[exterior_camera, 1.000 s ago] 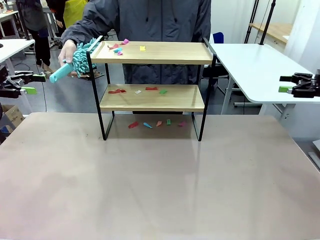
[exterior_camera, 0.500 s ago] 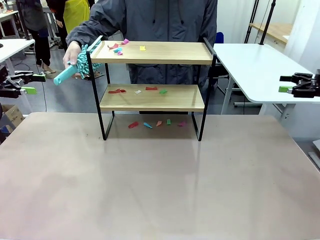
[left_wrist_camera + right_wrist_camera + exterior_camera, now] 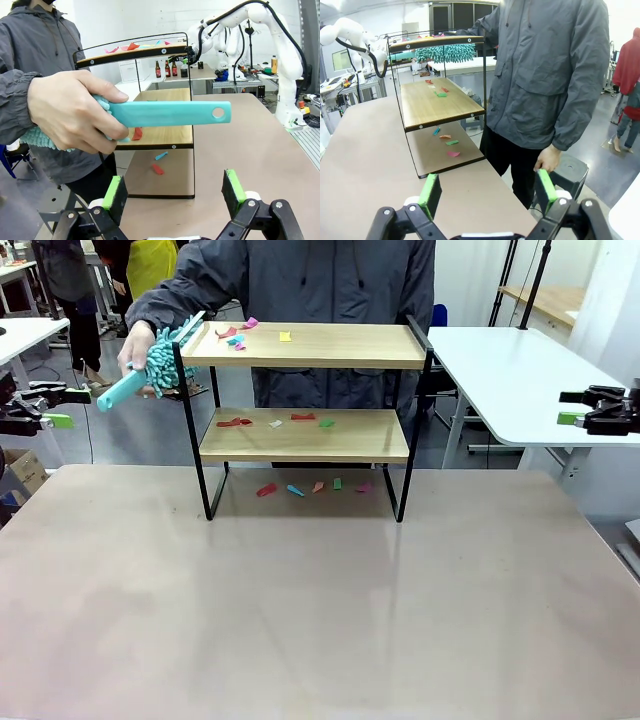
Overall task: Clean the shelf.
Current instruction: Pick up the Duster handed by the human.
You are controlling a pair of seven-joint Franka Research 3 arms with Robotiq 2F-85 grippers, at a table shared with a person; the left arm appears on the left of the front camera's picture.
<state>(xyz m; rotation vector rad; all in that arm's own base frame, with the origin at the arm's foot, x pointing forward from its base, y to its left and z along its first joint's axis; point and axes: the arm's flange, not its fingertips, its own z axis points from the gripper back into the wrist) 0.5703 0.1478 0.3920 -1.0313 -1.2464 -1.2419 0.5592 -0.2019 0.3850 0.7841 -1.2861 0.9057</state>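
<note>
Teal duster (image 3: pixel 160 362) gripped in a person's hand (image 3: pixel 135 350) at the upper left rail of the shelf (image 3: pixel 350 345), standing at the desk's (image 3: pixel 320 600) far middle. From the left wrist, handle's hole up close; from the right wrist, the other hand (image 3: pixel 549 159) hanging low. Left claw (image 3: pixel 68 408) and right claw (image 3: pixel 570 408) wide open, empty, flanking the shelf, well apart.

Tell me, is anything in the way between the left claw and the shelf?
Yes. A person's hand holding a teal duster is in the air between the open left claw and the near end of the shelf, level with its top board.
</note>
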